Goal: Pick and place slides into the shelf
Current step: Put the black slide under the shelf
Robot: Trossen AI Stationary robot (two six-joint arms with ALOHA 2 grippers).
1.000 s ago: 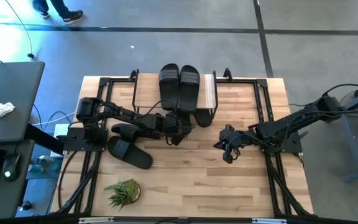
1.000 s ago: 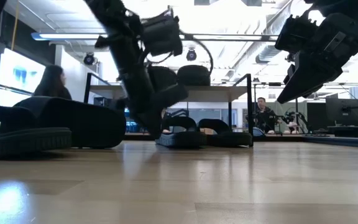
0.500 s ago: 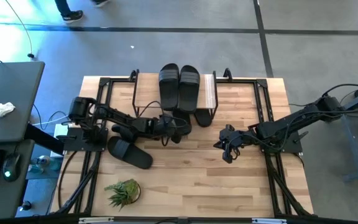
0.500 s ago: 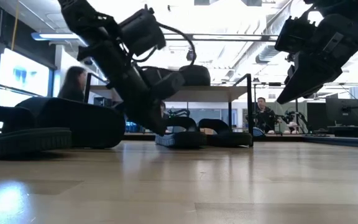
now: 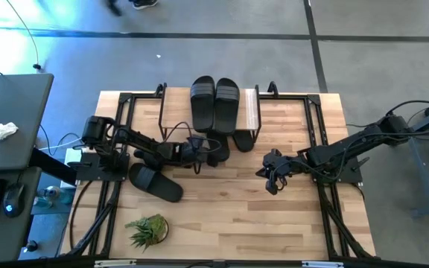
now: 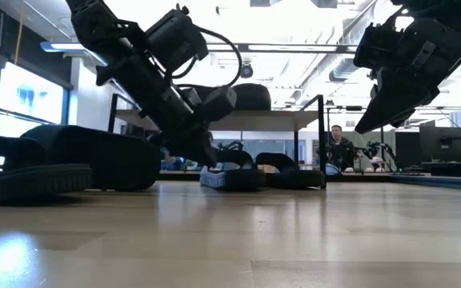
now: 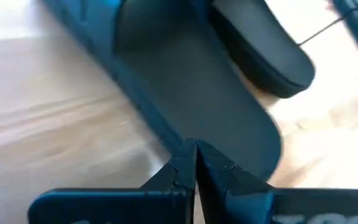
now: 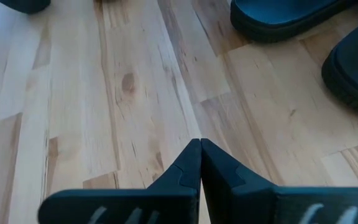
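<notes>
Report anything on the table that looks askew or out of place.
One slide lies diagonally on the bare table near the left arm, apart from the shelf, where two slides sit straight and parallel on top. A small potted plant sits at the table's front edge. Nothing looks spilled or damaged.

Both arms are dark, jointed links with black cables looping along them. The left gripper and right gripper each end in two slim, dark, wedge-shaped fingers.
</notes>
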